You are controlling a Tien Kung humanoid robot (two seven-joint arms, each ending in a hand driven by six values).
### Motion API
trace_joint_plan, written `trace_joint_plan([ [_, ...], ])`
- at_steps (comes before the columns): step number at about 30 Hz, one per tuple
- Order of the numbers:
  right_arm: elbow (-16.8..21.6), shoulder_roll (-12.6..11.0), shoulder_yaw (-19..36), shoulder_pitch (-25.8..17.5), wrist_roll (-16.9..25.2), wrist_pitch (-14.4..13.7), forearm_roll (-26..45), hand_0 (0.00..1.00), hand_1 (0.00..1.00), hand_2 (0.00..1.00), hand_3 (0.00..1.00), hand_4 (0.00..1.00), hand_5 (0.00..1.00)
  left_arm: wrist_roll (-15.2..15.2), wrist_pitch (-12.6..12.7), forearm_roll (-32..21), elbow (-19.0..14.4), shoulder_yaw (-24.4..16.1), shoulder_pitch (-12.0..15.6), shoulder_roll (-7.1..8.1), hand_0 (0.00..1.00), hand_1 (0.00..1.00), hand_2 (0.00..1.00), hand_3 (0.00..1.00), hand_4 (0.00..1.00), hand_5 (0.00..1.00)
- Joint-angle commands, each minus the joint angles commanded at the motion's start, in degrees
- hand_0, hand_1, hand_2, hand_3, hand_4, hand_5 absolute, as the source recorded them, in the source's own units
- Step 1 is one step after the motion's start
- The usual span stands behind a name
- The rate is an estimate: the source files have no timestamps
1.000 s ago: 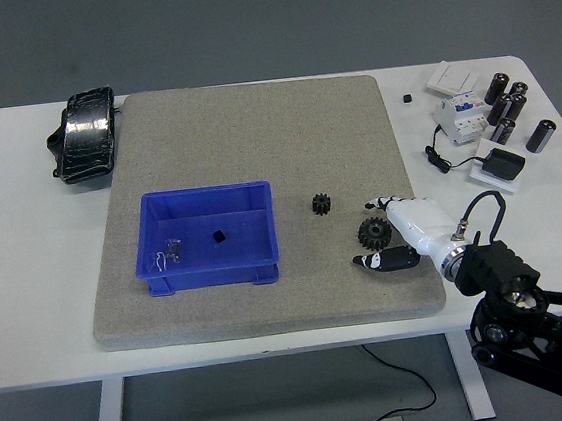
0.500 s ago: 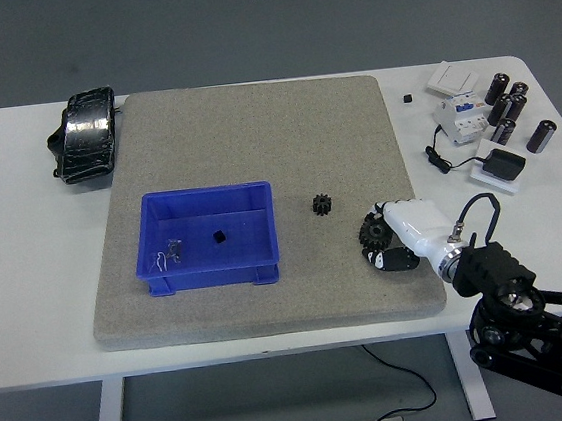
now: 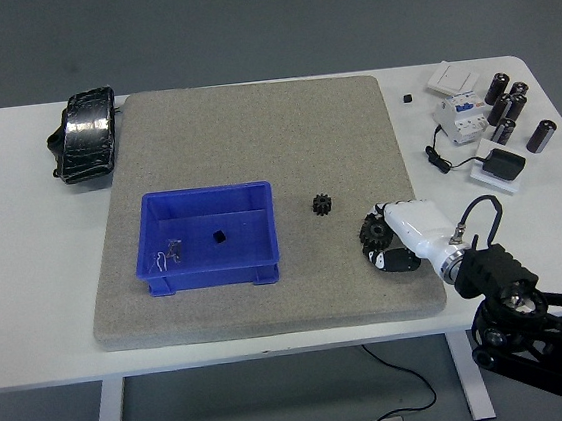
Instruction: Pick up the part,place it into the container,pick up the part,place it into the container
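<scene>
The larger gear (image 3: 372,231) lay on the grey felt mat (image 3: 254,143), near the mat's right edge, with the fingers of the right hand (image 3: 390,244) curled around it from the right side. The gear remained on the mat surface; no lift was visible. A smaller gear (image 3: 323,204) lay just left of it, apart from the hand. The blue container (image 3: 259,231) sat well to the left on the same mat and held a small black block (image 3: 219,237) and a bit of wire-like metal (image 3: 170,254).

Handling assessment: the gear appeared rigid, compact and probably dense for its size. The toothed rim should offer purchase, so a pinch across the rim, thumb opposite the fingers, seemed the soundest hold. Its low profile left little height to grip.

Surface: the mat looked soft and non-slip, which should stop the part from sliding under finger pressure. It covered the middle of the white table (image 3: 29,297).

Surroundings: a black wrapped bundle (image 3: 84,136) sat at the mat's far-left corner. Black cylinders (image 3: 511,106), a breaker unit (image 3: 460,116) and a cabled adapter (image 3: 503,163) occupied the table's right side, clear of the transfer path. The left arm was not in view.
</scene>
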Motion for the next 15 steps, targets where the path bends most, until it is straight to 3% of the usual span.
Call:
trace_joint_plan([
  [9, 5.7, -0.05, 1.84, 1.37, 0.75, -2.34, 0.18, 0.414, 0.477, 0.412, 0.494, 0.345, 0.002, 0.07, 0.03, 0.06, -0.01, -0.08, 0.1, -0.08, 0.684, 0.667, 0.596, 0.565, 0.62, 0.394],
  [15, 8.47, 3.46, 2.08, 4.45, 0.82, -3.8, 1.09, 0.418, 0.483, 0.435, 0.511, 0.373, 0.002, 0.18, -0.05, 0.13, -0.01, -0.07, 0.25, -0.19, 0.684, 0.668, 0.597, 0.564, 0.621, 0.397],
])
